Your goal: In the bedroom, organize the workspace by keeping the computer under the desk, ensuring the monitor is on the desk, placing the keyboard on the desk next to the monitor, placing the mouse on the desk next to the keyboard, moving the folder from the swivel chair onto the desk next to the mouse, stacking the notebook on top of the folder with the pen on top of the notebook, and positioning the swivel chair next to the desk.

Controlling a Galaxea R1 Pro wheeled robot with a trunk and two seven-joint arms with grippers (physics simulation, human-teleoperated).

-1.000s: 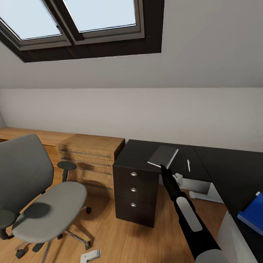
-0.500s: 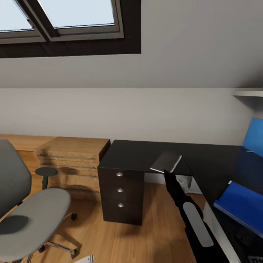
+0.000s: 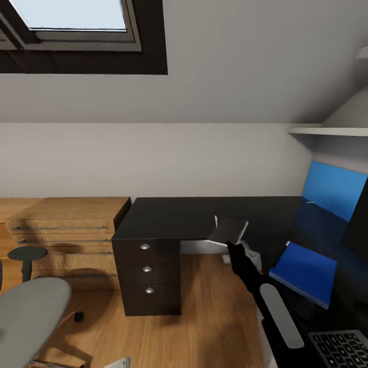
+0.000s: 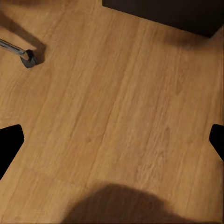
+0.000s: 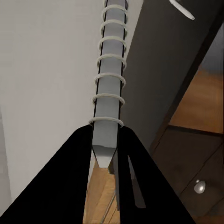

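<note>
My right gripper [image 3: 233,246] is shut on the spiral edge of the thin grey notebook [image 3: 228,230], holding it tilted just above the front edge of the black desk [image 3: 168,217]. The wrist view shows the black fingers [image 5: 70,177] clamped on the notebook's [image 5: 109,84] wire-bound spine. The white pen [image 3: 215,222] lies on the desk just left of the notebook. The blue folder [image 3: 304,271] lies on the desk's right wing, with the keyboard [image 3: 341,350] nearer me. The swivel chair [image 3: 28,312] stands at lower left. My left gripper [image 4: 112,140] is open over the wooden floor.
A light wooden chest [image 3: 66,220] adjoins the desk's drawer unit [image 3: 147,268]. A blue panel [image 3: 332,194] leans at the far right under a white shelf [image 3: 327,131]. A white object [image 3: 250,253] sits under the desk. A chair caster [image 4: 28,58] is on the floor.
The head view has swung to the right. The right gripper has carried the notebook rightward off the desktop, past the pen, toward the folder. The keyboard has come into view.
</note>
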